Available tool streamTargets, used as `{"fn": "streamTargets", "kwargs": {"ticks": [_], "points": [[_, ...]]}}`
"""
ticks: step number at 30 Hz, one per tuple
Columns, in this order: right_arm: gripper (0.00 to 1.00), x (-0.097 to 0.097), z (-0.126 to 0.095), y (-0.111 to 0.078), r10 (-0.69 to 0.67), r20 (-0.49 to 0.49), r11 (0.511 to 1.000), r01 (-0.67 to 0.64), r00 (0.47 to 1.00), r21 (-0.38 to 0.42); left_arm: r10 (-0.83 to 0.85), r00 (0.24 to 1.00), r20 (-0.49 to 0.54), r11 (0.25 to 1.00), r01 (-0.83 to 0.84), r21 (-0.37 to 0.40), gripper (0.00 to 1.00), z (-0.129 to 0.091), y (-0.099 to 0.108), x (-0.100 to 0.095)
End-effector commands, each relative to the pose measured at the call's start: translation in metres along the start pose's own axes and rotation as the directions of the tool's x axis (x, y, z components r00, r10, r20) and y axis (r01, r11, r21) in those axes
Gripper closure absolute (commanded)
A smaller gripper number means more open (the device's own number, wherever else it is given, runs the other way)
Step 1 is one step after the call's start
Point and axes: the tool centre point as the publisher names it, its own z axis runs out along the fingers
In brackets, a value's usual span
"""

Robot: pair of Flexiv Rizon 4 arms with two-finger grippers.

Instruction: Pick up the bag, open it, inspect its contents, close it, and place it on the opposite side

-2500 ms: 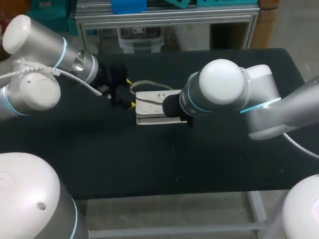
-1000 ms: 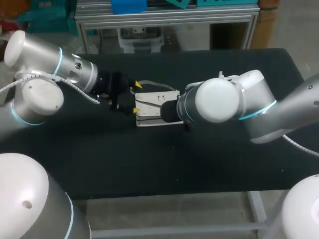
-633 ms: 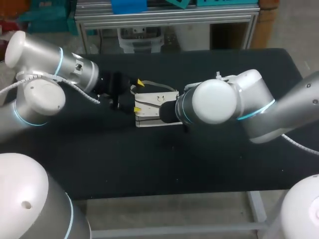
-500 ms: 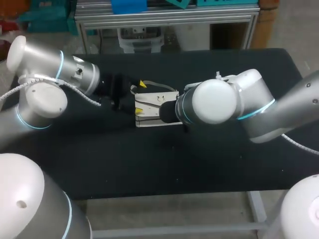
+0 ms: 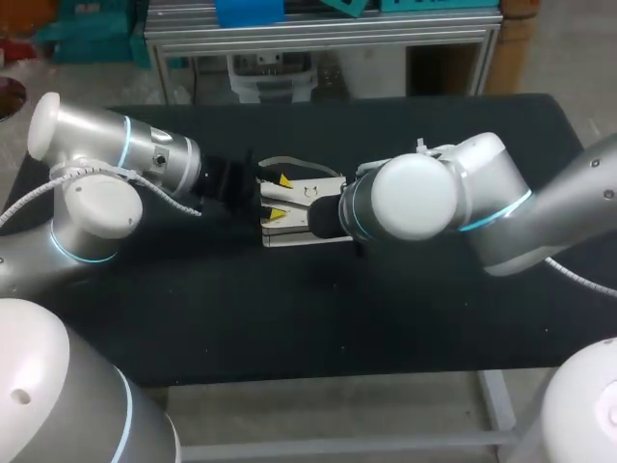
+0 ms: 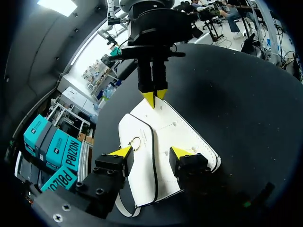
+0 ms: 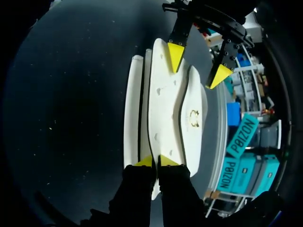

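Sliding in from beside the bag, the left gripper now holds its spread fingers over the bag's near end, with the flap between them and seemingly not yet pinched. Opening looks ready to begin. The bag lies flat on the table, its strap looped just beside those fingers, where it could snag. The right gripper, tips pressed together, touches the bag's far end, apparently pinning it.

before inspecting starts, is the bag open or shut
Shut: the bag lies flat with its flap down against the front, ring clasp on top; no inside shows.
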Motion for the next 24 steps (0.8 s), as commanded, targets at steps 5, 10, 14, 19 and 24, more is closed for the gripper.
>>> {"fn": "streamTargets", "kwargs": {"ticks": [5, 10, 14, 19, 24], "points": [[1.00, 0.001, 0.001, 0.000, 0.000, 0.004, 1.000, 0.000, 1.000, -0.001, 0.069, 0.996, 0.059, 0.997, -0.068, -0.030, 0.51, 0.018, 0.004, 0.002], [1.00, 0.001, 0.001, 0.000, 0.000, 0.004, 1.000, 0.000, 1.000, -0.001, 0.098, 0.987, 0.125, 0.994, -0.092, -0.056, 0.55, 0.023, 0.006, -0.005], [1.00, 0.001, 0.001, 0.000, 0.000, 0.004, 1.000, 0.000, 1.000, -0.001, 0.108, 0.982, 0.153, 0.991, -0.096, -0.088, 0.64, 0.026, 0.009, -0.009], [1.00, 0.001, 0.001, 0.000, 0.000, 0.004, 1.000, 0.000, 1.000, -0.001, 0.083, 0.984, 0.161, 0.993, -0.067, -0.099, 1.00, 0.026, 0.011, -0.013], [1.00, 0.001, 0.001, 0.000, 0.000, 0.004, 1.000, 0.000, 1.000, -0.001, 0.026, 0.988, 0.151, 0.996, -0.013, -0.088, 1.00, 0.019, 0.009, -0.020]]}}
